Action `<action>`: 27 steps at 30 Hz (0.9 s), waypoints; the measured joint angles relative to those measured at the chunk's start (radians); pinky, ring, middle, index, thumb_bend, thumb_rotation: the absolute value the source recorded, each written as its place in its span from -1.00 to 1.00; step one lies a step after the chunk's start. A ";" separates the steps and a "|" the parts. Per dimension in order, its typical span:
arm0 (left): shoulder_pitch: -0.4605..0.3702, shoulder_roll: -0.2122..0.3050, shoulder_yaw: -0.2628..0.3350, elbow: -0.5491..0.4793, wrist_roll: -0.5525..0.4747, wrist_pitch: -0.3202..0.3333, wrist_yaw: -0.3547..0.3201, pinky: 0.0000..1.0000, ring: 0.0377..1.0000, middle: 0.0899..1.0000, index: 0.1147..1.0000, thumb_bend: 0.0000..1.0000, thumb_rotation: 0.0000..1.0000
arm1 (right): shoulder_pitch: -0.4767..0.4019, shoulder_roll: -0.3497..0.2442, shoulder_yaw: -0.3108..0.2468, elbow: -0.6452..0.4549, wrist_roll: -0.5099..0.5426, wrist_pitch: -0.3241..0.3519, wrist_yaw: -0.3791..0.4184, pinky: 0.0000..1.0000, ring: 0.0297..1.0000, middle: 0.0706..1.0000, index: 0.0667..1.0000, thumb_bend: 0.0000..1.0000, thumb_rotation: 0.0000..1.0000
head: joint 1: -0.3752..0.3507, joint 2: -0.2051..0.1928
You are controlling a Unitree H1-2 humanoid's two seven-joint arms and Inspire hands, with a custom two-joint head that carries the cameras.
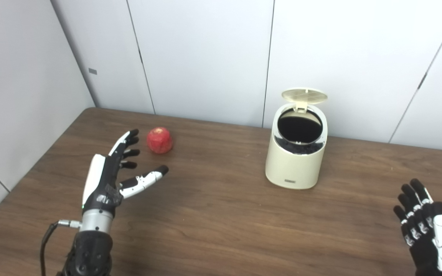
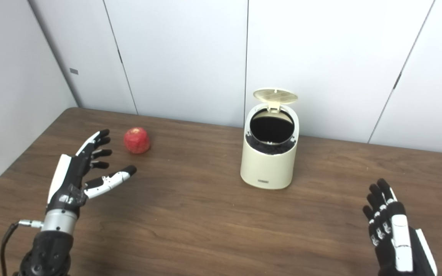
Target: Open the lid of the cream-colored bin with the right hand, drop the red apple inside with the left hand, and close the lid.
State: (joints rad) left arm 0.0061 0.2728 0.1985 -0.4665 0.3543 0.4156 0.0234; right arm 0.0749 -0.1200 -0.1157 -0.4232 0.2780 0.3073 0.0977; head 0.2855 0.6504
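From the left eye view, the cream-colored bin (image 1: pixel 295 153) stands on the tabletop (image 1: pixel 221 214) with its lid (image 1: pixel 304 95) already tipped up at the back, so the dark mouth is free to receive something; the red apple (image 1: pixel 159 140) lies well to the left of it, just beyond the left hand (image 1: pixel 109 176), whose fingers (image 1: pixel 129 143) are spread and empty, I think to take the apple.

From the right eye view, the right hand (image 2: pixel 391 228) waits low at the near edge, well apart from the bin, fingers loosely apart and holding nothing; between apple and bin only bare wood shows, so nothing stands in the way.
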 measured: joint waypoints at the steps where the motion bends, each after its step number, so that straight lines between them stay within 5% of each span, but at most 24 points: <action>1: -0.015 0.019 0.001 0.031 0.008 0.004 -0.001 0.27 0.56 0.76 0.83 0.70 -0.44 | 0.000 0.002 0.002 0.000 0.000 0.000 -0.001 1.00 1.00 0.94 0.96 0.01 0.83 | -0.006 0.000; 9: -0.134 0.150 -0.008 0.219 0.070 0.044 -0.020 0.54 0.79 0.86 0.81 0.68 -0.39 | -0.006 0.002 0.016 0.006 0.002 -0.003 0.004 1.00 1.00 0.98 0.99 -0.12 0.91 | -0.031 -0.005; 16: -0.246 0.265 -0.126 0.405 0.187 0.046 -0.055 0.40 0.76 0.80 0.80 0.73 -0.47 | -0.010 0.002 0.017 0.016 0.004 -0.022 0.006 1.00 1.00 0.96 0.98 -0.13 0.92 | -0.040 0.005; 27: -0.414 0.330 -0.263 0.583 0.227 0.040 -0.162 0.47 0.84 0.85 0.81 0.85 -0.35 | -0.009 0.013 0.020 0.018 0.006 -0.025 0.005 1.00 1.00 0.95 0.95 -0.04 0.86 | -0.048 0.008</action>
State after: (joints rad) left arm -0.4083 0.6029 -0.0641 0.1165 0.5811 0.4554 -0.1386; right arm 0.0660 -0.1074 -0.0952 -0.4049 0.2841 0.2827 0.1027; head 0.2378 0.6581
